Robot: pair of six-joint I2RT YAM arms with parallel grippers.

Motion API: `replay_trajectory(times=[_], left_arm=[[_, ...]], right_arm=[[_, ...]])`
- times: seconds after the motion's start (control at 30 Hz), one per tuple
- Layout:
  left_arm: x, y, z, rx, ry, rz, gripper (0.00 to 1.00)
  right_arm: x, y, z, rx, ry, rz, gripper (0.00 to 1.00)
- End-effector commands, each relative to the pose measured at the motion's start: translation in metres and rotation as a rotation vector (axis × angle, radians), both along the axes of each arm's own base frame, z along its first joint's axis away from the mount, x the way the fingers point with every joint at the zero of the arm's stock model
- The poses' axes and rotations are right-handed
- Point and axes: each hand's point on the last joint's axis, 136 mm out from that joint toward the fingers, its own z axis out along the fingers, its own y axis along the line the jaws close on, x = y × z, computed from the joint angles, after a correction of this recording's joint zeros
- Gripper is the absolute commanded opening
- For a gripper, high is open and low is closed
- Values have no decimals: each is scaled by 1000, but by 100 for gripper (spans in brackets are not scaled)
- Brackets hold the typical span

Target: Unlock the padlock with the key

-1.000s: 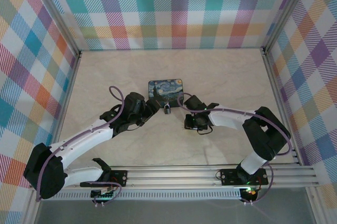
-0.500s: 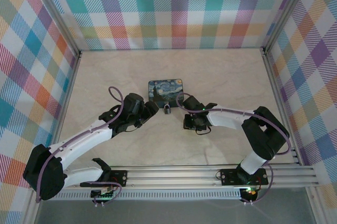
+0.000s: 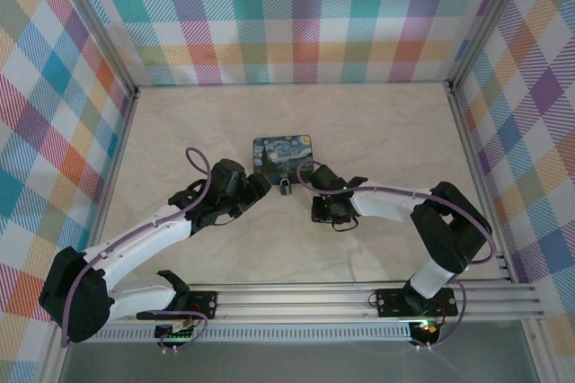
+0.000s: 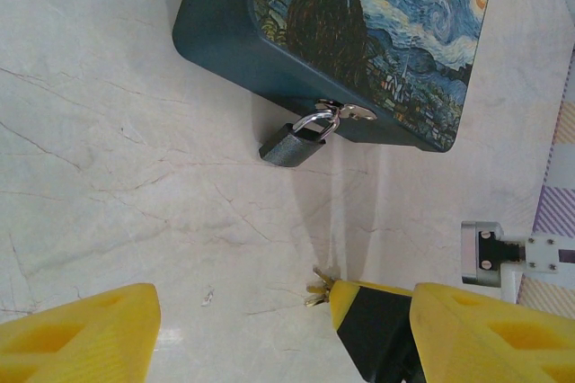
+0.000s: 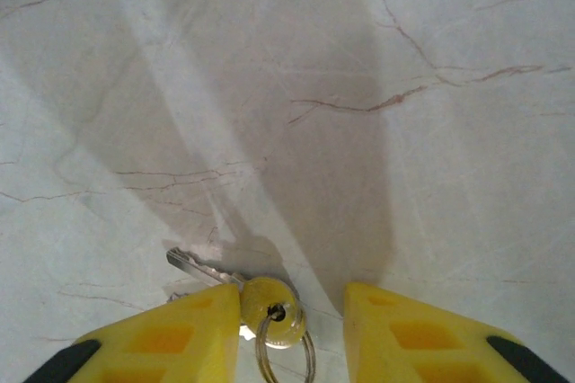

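Observation:
The small dark padlock [image 4: 293, 142] hangs by its silver shackle from the hasp of the Starry Night box [image 4: 359, 32], its body resting on the table; from above the padlock [image 3: 284, 188] sits at the box's near edge. The key [image 5: 269, 302], on a wire ring, lies flat on the table, blade pointing left. My right gripper [image 5: 292, 311] is open and straddles the key's head, which touches the left finger [image 5: 171, 338]. Key tips [image 4: 317, 289] poke out beside a yellow-and-black finger. My left gripper [image 4: 269, 320] is wide open, a little short of the padlock, holding nothing.
The box [image 3: 283, 154] stands mid-table between both wrists. My left gripper [image 3: 260, 183] and right gripper [image 3: 320, 210] flank the padlock closely. Pale marble table [image 3: 377, 131] stretches to the plaid walls, with an aluminium rail [image 3: 359, 298] along the near edge.
The right wrist has crept slightly left, toward the padlock. The left arm has hardly moved. Padlock and box stay put.

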Motion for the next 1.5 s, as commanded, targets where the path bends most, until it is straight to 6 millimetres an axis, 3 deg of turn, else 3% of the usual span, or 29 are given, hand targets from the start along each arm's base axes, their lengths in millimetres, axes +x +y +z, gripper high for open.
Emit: replay_trajectory(times=[0.0, 0.2, 0.43, 0.67, 0.8, 0.97, 1.47], left_arm=[[1, 7, 10, 12, -27, 8, 74], [-1, 13, 10, 13, -30, 18, 74], [-3, 12, 8, 6, -30, 6, 74], [-13, -14, -20, -72, 39, -38, 73], [-14, -19, -25, -62, 45, -44, 73], [-9, -22, -27, -61, 48, -53, 75], [2, -60, -41, -245, 134, -67, 75]], right_arm=[[-24, 25, -17, 43, 90, 73, 32], [-30, 11, -32, -12, 109, 37, 24], [-32, 6, -35, 4, 87, 20, 15], [-27, 20, -20, 116, 18, 51, 4], [-26, 27, -11, 173, -2, 65, 0], [-26, 37, 5, 260, -40, 92, 0], [-20, 63, 37, 412, -96, 140, 0]])
